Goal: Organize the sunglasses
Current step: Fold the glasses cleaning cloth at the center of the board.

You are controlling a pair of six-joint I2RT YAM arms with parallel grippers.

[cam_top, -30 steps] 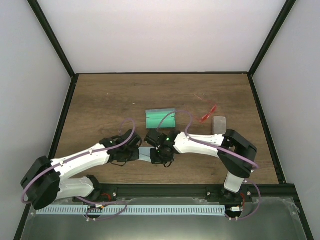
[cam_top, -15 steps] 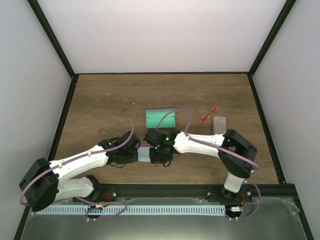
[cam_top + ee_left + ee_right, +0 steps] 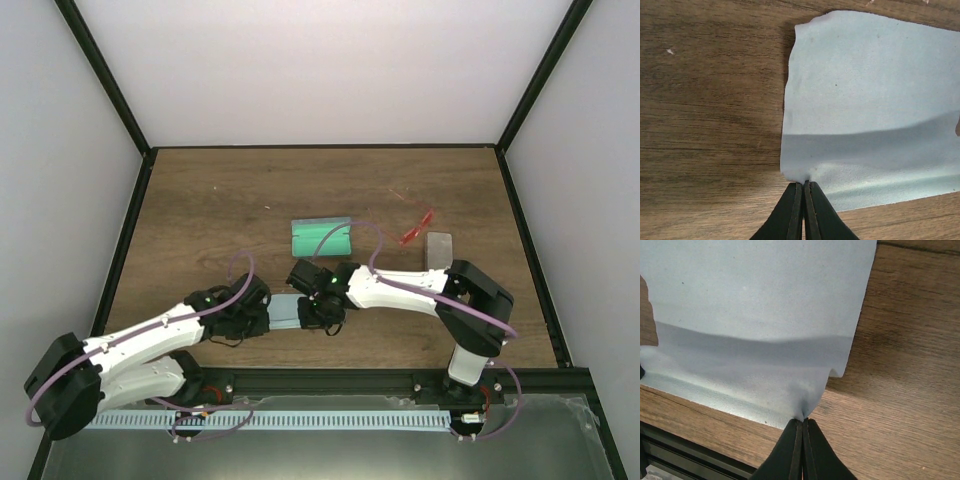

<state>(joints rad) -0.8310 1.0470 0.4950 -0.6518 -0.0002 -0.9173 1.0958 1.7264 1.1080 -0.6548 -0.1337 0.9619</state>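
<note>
Near the middle of the worktop's (image 3: 200,200) near edge, both arms meet over a pale blue cloth (image 3: 870,100). The left gripper (image 3: 804,184) has its fingers pressed together on the cloth's left edge, pinching a small tuck of fabric. The right gripper (image 3: 803,421) is likewise clamped on the opposite edge, its fingers squeezing a puckered corner. Between the two grips the cloth lies partly flat on the wood, with a soft fold running across it.

The red-orange sunglasses (image 3: 415,228) lie toward the right edge, about halfway back, just beside the far end of a closed grey case (image 3: 438,247). Their faint pink arms lie a little farther back, too thin to make out clearly. An open green-lined case (image 3: 320,238) sits near the centre, just behind the grippers.
</note>
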